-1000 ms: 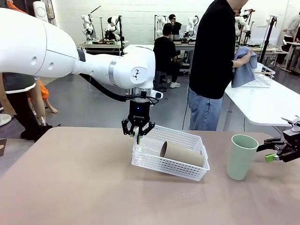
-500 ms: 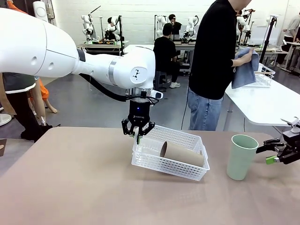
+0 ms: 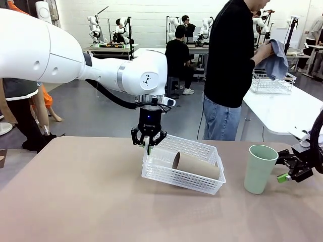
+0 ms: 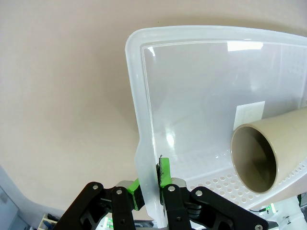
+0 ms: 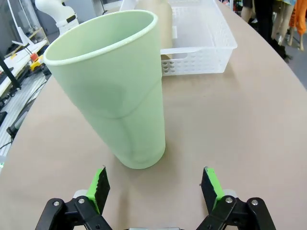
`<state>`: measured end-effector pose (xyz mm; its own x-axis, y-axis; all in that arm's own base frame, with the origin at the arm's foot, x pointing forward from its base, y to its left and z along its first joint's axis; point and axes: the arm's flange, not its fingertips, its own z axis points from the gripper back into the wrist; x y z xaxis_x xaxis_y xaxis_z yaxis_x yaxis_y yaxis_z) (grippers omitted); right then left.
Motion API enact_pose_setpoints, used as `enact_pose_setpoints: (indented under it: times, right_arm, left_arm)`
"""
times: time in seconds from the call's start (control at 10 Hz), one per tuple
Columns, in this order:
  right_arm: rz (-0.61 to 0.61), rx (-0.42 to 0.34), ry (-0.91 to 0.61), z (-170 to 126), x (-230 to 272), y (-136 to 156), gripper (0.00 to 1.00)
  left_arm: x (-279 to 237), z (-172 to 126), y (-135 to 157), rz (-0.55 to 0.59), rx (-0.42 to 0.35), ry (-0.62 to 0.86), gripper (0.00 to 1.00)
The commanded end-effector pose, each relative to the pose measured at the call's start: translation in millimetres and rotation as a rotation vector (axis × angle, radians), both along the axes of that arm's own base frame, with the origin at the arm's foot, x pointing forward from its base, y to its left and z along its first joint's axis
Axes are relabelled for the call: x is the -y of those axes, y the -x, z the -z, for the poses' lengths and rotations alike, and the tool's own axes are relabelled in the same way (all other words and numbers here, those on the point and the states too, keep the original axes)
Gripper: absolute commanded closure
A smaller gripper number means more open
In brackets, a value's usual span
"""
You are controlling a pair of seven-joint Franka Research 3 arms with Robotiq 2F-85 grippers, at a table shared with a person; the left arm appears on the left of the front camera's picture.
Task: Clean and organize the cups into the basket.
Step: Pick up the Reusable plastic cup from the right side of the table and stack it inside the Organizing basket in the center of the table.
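Tan table (image 3: 75,201) in an open lab room. Left gripper (image 3: 148,143) clamped on white mesh basket (image 3: 171,177) rim; tan tube (image 3: 197,165) lies inside. Right gripper (image 5: 156,189) spread apart, facing upright mint cup (image 5: 115,96). Right arm mostly cut off.

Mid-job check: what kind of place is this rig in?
Most likely a shared lab or workshop hall: a wide grey floor, workbenches along the far wall with a seated person, and a standing person holding a blue cloth at the neighbouring white table.
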<state>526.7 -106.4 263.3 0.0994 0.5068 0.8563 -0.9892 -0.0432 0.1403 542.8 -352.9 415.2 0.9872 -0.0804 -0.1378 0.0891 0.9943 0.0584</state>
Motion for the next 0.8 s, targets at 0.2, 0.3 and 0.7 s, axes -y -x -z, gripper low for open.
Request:
enact_pose_setpoints:
  times: [0.2, 0.3, 0.7]
  right_arm:
    - [0.01, 0.047, -0.042, 0, -4, -3, 0.0]
    - [-0.003, 0.047, -0.046, -2, -7, -4, 0.0]
    - [-0.035, 0.064, -0.06, -12, -21, 0, 0.0]
  left_arm:
    - [-1, -1, 1, 0.0, 0.001, 0.0, 1.0]
    - [-1, -1, 1, 0.0, 0.001, 0.0, 1.0]
    - [-1, -1, 1, 0.0, 0.001, 0.0, 1.0]
